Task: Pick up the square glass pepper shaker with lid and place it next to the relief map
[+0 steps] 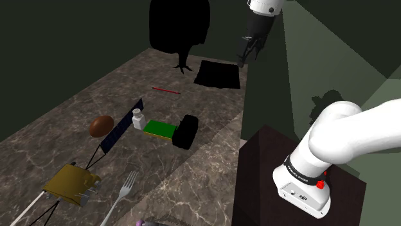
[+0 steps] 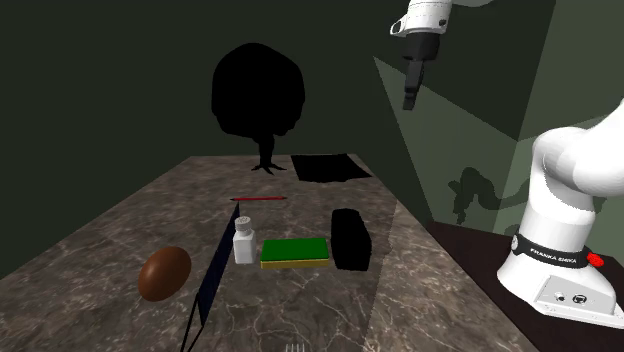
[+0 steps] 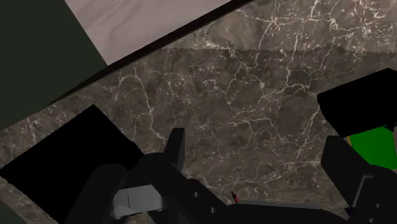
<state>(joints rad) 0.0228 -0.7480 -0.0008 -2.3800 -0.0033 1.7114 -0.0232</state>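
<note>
Gripper point(image 2: 409, 103) spread wide, raised high, pepper shaker point(image 2: 243, 241) well apart below

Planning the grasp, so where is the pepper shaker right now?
In the shoulder view the white shaker stands upright between the dark blue panel on its left and the green-topped slab on its right.

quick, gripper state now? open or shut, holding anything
Gripper: open, holding nothing.
</note>
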